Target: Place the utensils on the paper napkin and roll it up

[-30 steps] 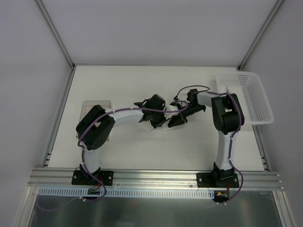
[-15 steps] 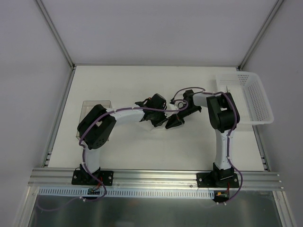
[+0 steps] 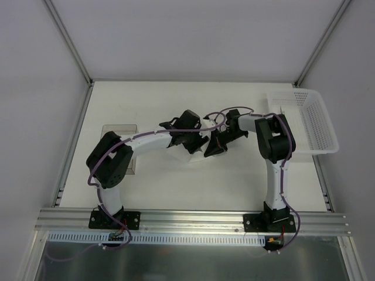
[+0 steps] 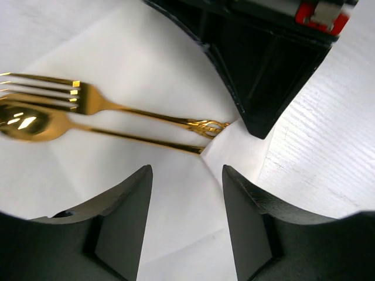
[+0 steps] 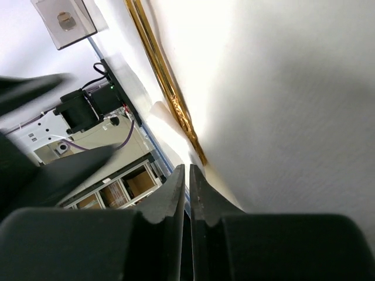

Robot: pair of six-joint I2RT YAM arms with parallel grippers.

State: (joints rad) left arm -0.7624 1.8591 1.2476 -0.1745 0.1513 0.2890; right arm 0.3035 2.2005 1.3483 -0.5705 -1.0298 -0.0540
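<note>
Left claw (image 4: 186,172): fingers apart, hovering over the paper napkin (image 4: 146,58). Napkin: mid-counter (image 3: 152,99), carrying a gold fork (image 4: 117,106) and spoon (image 4: 35,122) side by side, handle ends at a folded-up corner. Right claw (image 5: 187,168): fingers together at that corner. Far right counter edge: white basket (image 3: 321,120).

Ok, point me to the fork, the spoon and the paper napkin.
fork (image 4: 146,115), left wrist view, middle of its handle.
spoon (image 4: 26,122), left wrist view, its bowl.
paper napkin (image 4: 117,167), left wrist view, bare sheet just below the spoon's handle.
</note>
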